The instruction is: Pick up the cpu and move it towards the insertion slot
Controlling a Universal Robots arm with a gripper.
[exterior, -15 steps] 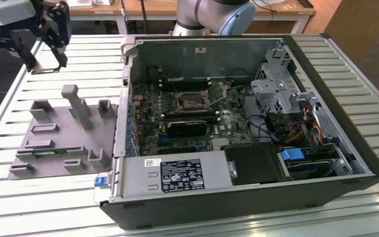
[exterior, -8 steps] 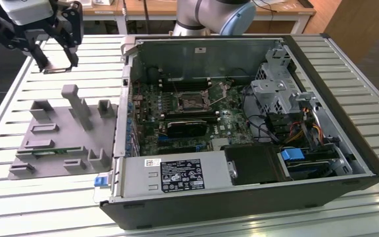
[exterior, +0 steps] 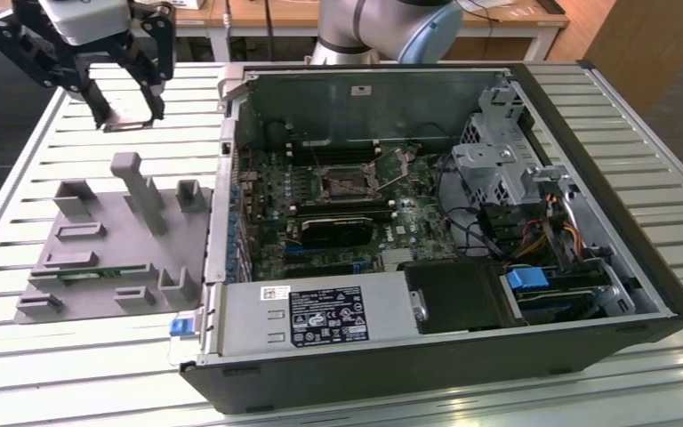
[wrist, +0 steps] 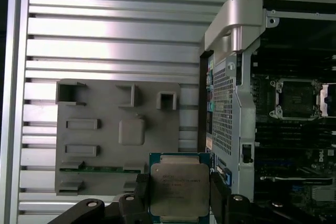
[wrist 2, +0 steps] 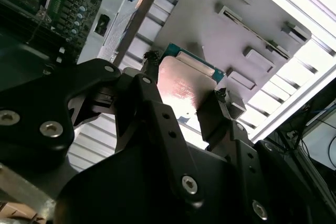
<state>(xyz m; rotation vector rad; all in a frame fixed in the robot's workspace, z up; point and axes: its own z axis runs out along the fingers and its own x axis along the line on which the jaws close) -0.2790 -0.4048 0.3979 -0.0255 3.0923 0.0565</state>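
Above the grey tray (exterior: 92, 258), gripper (exterior: 131, 117): we see it hanging in the air, its two black fingers (wrist: 140, 191) clamped on opposite edges of the cpu.
Cpu (wrist: 178, 187): held flat between the fingers, clear of the tray, with its silvery top and green rim facing the first wrist view.
Insertion slot (exterior: 344, 181): we find it on the green board inside the open computer case (exterior: 626, 294), which stands just beside the tray on the exterior view's right; well apart from the cpu.
Tray: resting on the slatted table (exterior: 104, 365).
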